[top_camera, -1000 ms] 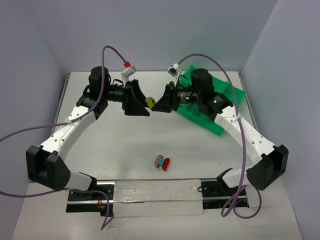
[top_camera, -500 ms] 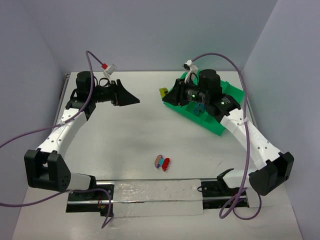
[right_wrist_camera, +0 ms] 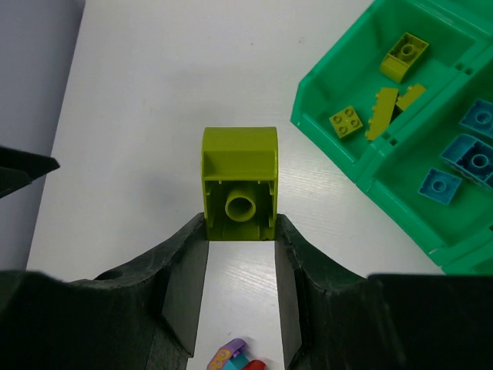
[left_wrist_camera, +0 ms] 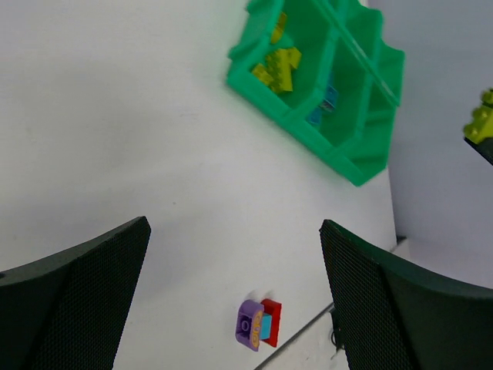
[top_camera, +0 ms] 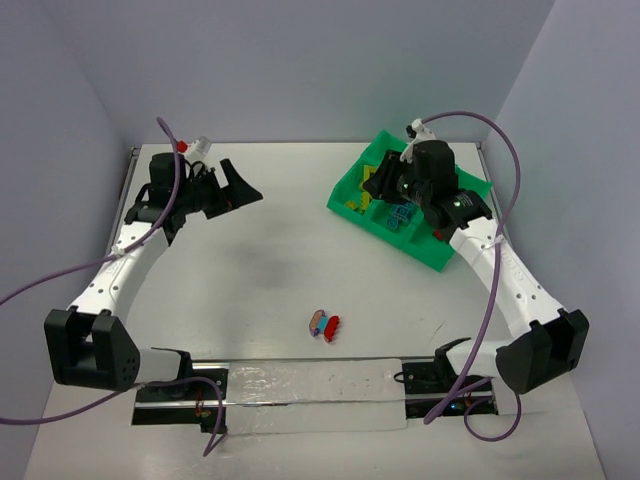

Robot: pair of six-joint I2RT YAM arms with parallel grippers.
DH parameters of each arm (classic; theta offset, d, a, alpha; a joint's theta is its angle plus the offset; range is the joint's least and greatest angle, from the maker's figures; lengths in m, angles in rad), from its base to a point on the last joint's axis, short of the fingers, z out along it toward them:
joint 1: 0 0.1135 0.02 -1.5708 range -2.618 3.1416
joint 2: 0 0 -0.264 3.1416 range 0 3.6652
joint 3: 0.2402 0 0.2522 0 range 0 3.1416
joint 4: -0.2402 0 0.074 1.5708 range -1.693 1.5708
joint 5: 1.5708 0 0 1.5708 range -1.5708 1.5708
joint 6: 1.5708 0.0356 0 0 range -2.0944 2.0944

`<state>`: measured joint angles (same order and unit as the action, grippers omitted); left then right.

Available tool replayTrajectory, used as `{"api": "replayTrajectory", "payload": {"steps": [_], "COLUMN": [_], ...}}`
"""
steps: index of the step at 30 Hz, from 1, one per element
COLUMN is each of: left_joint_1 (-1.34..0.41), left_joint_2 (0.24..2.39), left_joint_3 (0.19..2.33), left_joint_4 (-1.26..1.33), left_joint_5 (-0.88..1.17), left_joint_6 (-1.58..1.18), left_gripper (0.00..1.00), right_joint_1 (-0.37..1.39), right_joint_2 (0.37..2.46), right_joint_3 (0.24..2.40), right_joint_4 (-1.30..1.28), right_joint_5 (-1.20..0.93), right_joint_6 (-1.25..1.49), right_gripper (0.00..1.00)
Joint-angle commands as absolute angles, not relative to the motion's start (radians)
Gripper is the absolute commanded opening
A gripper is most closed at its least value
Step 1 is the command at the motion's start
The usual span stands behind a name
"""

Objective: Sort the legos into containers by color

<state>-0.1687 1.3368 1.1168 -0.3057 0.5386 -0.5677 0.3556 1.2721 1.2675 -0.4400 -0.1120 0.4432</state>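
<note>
My right gripper (top_camera: 376,181) (right_wrist_camera: 239,225) is shut on an olive-yellow lego (right_wrist_camera: 239,181) and holds it above the near-left corner of the green tray (top_camera: 432,255) (right_wrist_camera: 362,173). That lego also shows at the right edge of the left wrist view (left_wrist_camera: 482,122). One compartment holds several olive-yellow legos (right_wrist_camera: 379,99) (top_camera: 352,205). The one beside it holds cyan-blue legos (right_wrist_camera: 466,158) (top_camera: 400,218). A joined purple, cyan and red clump (top_camera: 323,324) (left_wrist_camera: 258,324) (right_wrist_camera: 231,356) lies on the table in front. My left gripper (top_camera: 238,188) (left_wrist_camera: 233,231) is open and empty, high at the far left.
The tray (left_wrist_camera: 339,158) sits tilted at the back right, near the right wall. A metal rail (top_camera: 300,385) runs along the table's near edge between the arm bases. Purple cables (top_camera: 480,130) loop over both arms.
My right gripper has carried the olive-yellow lego from the table's middle rightward to above the tray. My left gripper has drawn back to the far left.
</note>
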Motion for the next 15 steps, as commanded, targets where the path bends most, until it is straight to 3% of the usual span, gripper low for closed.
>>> {"api": "replayTrajectory", "payload": {"steps": [1,15], "left_joint_1": [-0.166,-0.166], "left_joint_2": [1.282,1.278], "left_joint_3": [1.143,1.168], "left_joint_4": [-0.433,-0.517], "left_joint_5": [0.322,0.234], "left_joint_6": [-0.550,-0.572], "left_gripper": [0.99,0.99], "right_joint_1": [0.351,0.337], "right_joint_2": [1.277,1.338], "right_joint_3": [1.276,1.276], "right_joint_4": [-0.454,-0.469], "right_joint_5": [-0.026,-0.002], "right_joint_6": [0.454,0.492], "right_gripper": [0.00,0.00]}}
